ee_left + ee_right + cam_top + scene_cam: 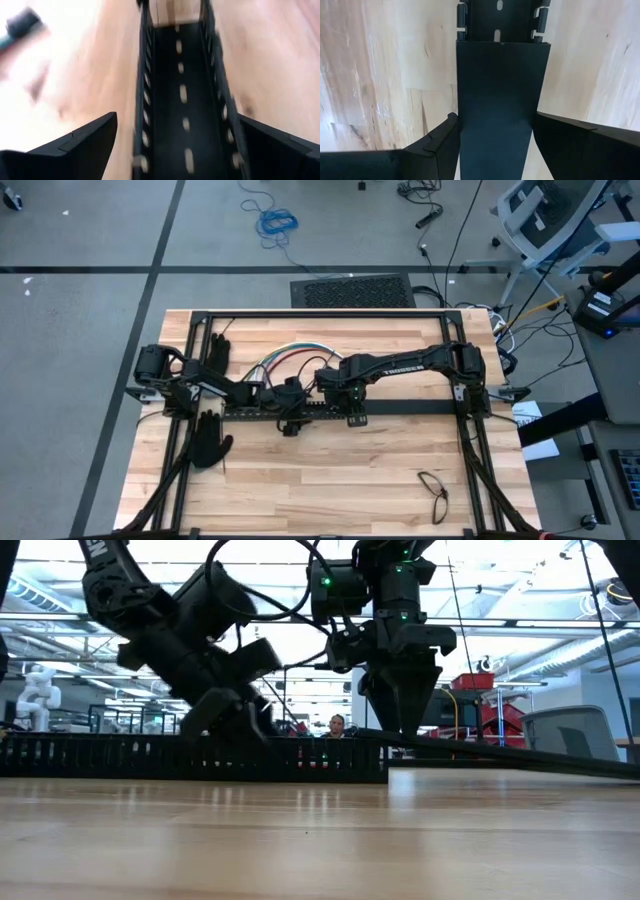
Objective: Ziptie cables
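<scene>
Both pincers are set over the slotted black duct that runs across the middle of the table (300, 490). The right pincer (497, 145) is clamped on a flat black lid (500, 90), one finger against each long edge, apparently so the lid can be carried or lined up over the open duct (497, 15) just ahead of it. The left pincer (175, 145) is held wide apart, astride the duct (182, 100) with a finger outside each wall and nothing gripped, seemingly to steady or grasp it. The cables (290, 358) lie behind both pincers, toward the table's far edge, looping between the two arms, near but untouched. No ziptie can be made out.
</scene>
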`<state>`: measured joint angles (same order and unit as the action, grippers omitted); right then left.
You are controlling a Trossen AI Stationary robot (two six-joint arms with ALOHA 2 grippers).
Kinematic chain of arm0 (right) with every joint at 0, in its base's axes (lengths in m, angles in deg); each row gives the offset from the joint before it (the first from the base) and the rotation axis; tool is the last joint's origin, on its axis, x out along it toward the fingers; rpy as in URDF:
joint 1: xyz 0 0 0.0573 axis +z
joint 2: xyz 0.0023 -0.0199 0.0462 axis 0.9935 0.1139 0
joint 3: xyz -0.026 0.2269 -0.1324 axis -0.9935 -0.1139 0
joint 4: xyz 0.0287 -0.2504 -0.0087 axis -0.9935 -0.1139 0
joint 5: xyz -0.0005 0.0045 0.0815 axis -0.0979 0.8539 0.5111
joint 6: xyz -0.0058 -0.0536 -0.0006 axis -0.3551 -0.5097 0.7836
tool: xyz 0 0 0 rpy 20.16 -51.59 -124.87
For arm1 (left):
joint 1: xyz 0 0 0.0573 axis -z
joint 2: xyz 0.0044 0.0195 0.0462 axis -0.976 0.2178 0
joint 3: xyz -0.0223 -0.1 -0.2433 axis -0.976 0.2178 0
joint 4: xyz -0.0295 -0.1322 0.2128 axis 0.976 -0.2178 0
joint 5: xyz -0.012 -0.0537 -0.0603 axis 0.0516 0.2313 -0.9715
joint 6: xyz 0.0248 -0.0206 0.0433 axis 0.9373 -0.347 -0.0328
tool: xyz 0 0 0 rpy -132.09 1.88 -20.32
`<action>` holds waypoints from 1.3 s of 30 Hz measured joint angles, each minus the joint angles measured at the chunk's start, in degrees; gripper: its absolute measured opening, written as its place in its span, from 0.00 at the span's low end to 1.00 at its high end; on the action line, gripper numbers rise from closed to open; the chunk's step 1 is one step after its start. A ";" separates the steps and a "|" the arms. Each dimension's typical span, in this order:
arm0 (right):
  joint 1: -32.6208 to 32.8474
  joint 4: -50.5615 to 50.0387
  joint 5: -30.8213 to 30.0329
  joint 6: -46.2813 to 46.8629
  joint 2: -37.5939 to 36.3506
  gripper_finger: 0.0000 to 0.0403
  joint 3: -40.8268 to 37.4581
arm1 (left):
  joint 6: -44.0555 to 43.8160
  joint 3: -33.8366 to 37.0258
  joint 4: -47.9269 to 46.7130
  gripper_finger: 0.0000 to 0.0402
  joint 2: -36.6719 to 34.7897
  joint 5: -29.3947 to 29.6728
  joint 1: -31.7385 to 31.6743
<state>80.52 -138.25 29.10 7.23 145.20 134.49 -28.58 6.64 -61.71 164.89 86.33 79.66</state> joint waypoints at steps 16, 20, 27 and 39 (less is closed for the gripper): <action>0.26 0.12 -0.36 -0.71 0.02 0.53 -0.04 | 2.30 -6.20 5.80 0.94 3.97 1.84 -0.38; 0.26 0.12 -0.41 -0.66 0.02 0.53 -0.04 | 0.64 -6.20 10.10 0.94 6.73 1.82 -0.66; 0.26 0.18 -0.43 -0.41 0.02 0.53 -0.04 | 0.52 -6.22 14.73 0.94 8.78 2.02 -0.67; 0.24 0.33 -0.67 0.60 0.07 0.53 -0.07 | -6.86 -6.33 21.51 0.94 12.76 2.76 -0.68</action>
<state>80.76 -137.92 28.42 7.83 145.26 134.42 -35.44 0.31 -40.20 177.66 89.09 78.98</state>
